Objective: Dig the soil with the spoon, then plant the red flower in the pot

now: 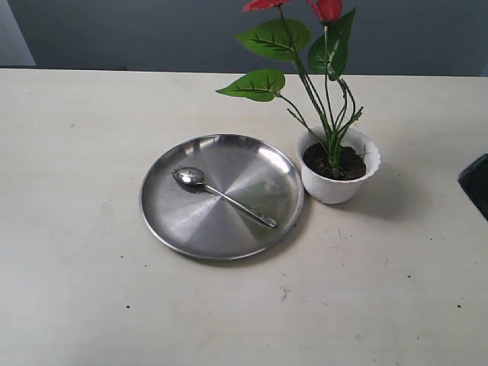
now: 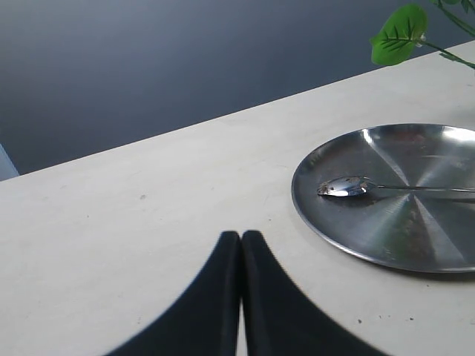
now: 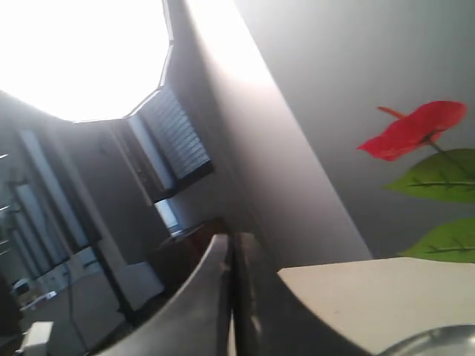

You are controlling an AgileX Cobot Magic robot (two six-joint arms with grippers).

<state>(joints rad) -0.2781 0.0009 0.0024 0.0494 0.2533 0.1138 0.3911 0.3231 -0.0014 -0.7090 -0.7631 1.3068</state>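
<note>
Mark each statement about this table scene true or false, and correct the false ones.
1. The small shiny silver metal spoon lies on the wide round steel plate. True.
2. The red-flowered plant with broad green leaves lies flat on the pale table. False: it stands upright in the small white scalloped pot.
3. Dark crumbly soil surrounds the stems in the pot. True.
4. The left pincer holds the spoon. False: its jaws are shut on nothing, off the plate.
5. The pot stands on the plate. False: it stands on the table beside it.
</note>
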